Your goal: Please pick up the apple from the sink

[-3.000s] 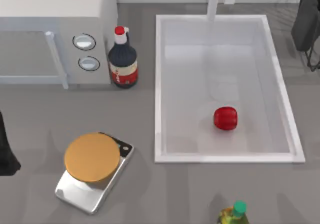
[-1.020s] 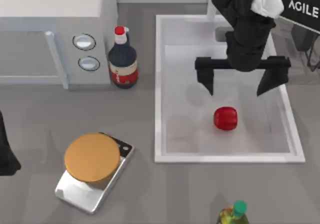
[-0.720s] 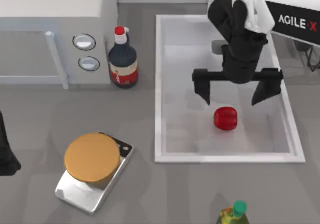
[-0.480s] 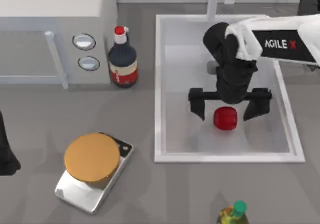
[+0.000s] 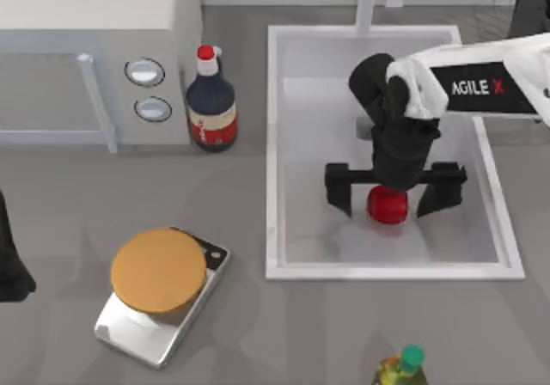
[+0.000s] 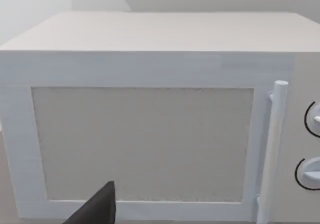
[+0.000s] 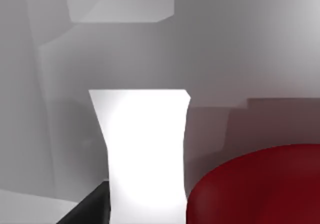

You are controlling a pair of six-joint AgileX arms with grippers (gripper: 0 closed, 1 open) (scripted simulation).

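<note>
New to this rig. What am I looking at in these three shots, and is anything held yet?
It is a simulated pair of AgileX arms at a table. The top view looks straight down; the other two come from cameras on the wrists. The right gripper is down in the sink, fingers open either side of the apple, nothing gripped yet. The right wrist view sees that apple up close. The left arm is parked at the table's left edge, facing the microwave. Also on the table: a dark bottle, a scale and a green-capped bottle.
</note>
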